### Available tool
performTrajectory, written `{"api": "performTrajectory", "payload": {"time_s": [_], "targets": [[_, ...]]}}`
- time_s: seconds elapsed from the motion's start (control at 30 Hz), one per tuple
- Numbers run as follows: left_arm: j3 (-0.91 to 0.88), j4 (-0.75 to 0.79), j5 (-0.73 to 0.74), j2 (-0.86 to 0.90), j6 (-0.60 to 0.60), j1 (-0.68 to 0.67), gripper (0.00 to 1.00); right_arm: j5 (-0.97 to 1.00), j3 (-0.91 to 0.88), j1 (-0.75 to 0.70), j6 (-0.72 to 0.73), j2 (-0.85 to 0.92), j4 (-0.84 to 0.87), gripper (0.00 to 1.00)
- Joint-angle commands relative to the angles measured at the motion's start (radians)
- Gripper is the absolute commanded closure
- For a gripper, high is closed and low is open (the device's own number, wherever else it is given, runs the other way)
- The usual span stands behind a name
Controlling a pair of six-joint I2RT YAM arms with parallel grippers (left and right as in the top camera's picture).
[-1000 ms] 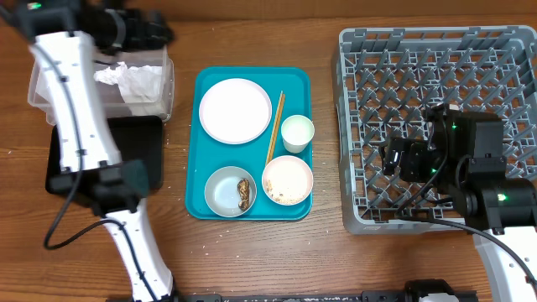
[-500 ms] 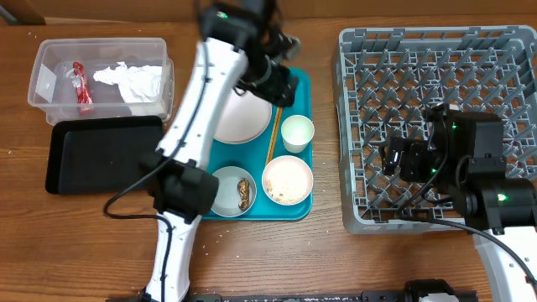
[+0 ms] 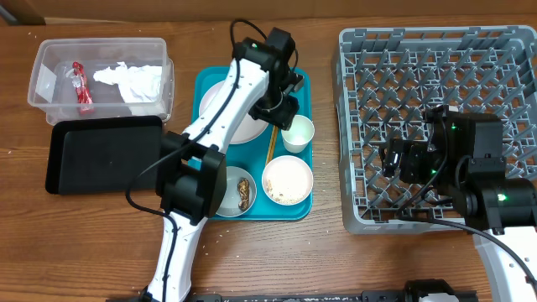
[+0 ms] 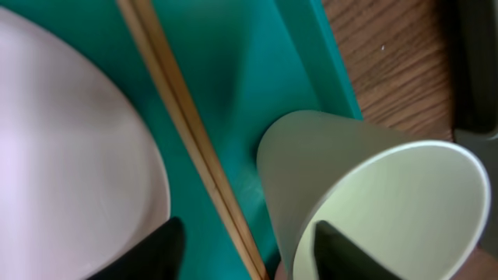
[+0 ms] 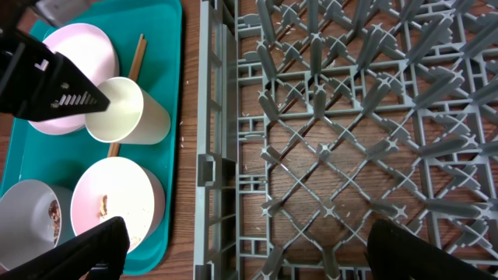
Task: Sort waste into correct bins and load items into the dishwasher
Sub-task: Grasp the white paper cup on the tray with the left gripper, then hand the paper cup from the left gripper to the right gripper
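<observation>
The left claw (image 4: 249, 260) is closing over the teal tray (image 4: 233, 70), its fingers (image 4: 159, 253) either side of the white cup's rim, the plate (image 4: 70, 155) beyond one finger. The right claw (image 3: 401, 159), spread wide and holding nothing, hovers over the grey dish rack (image 3: 361, 50). The red wrapper (image 3: 80, 84) and napkin (image 3: 130, 80) lie in the clear tub (image 3: 42, 59) on the table (image 3: 336, 260)
</observation>
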Motion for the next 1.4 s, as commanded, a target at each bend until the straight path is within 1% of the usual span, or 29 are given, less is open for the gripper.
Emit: {"api": "performTrajectory", "payload": {"time_s": [0.0,0.07,0.13,0.17,0.2,0.33,0.47,0.5,0.6,0.67,0.77,0.87,0.97,1.03,1.13,1.37], "targets": [[-0.026,0.028,0.002,0.008,-0.013,-0.020,0.56,-0.001,0.021,-0.001,0.000,-0.004,0.001,0.00],[-0.032,0.037,0.014,0.008,-0.013,-0.025,0.63,-0.001,0.021,-0.001,0.000,-0.004,0.001,0.00],[-0.036,0.043,0.016,0.008,-0.013,-0.029,0.81,-0.001,0.021,-0.001,0.000,-0.004,0.000,0.00],[-0.036,0.044,0.016,0.008,-0.013,-0.029,0.93,-0.002,0.021,-0.001,0.000,-0.004,0.000,0.00],[-0.036,0.044,0.016,0.008,-0.013,-0.029,0.96,-0.002,0.021,-0.001,0.000,-0.004,0.000,0.00],[-0.005,0.007,0.034,0.002,-0.013,-0.002,0.96,-0.034,0.021,-0.001,0.004,-0.004,0.006,0.00],[0.133,-0.134,0.077,-0.002,-0.011,0.064,0.96,-0.164,0.021,-0.001,0.005,-0.004,0.046,0.00],[0.172,-0.169,0.104,-0.002,-0.006,0.082,0.96,-0.201,0.021,-0.001,0.027,-0.004,0.064,0.00],[0.280,-0.266,0.288,-0.002,0.061,0.132,0.96,-0.267,0.021,-0.001,0.172,-0.004,0.129,0.00],[0.325,-0.324,0.454,-0.002,0.120,0.161,0.96,-0.327,0.021,-0.001,0.208,-0.004,0.169,0.00],[0.335,-0.395,0.623,-0.002,0.202,0.189,0.96,-0.408,0.021,-0.001,0.208,-0.004,0.214,0.00],[0.322,-0.394,0.740,-0.002,0.210,0.208,0.96,-0.502,0.021,-0.001,0.188,-0.004,0.257,0.00],[0.319,-0.394,0.915,-0.002,0.255,0.216,0.96,-0.612,0.021,-0.001,0.133,-0.002,0.303,0.00],[0.319,-0.394,1.012,-0.002,0.262,0.216,0.96,-0.655,0.021,-0.001,0.127,0.003,0.328,0.00],[0.317,-0.394,1.114,-0.002,0.261,0.209,0.96,-0.674,0.021,-0.001,0.123,0.013,0.353,0.00],[0.317,-0.394,1.292,-0.002,0.231,0.195,0.96,-0.745,0.021,-0.001,0.101,0.037,0.438,0.00]]}}
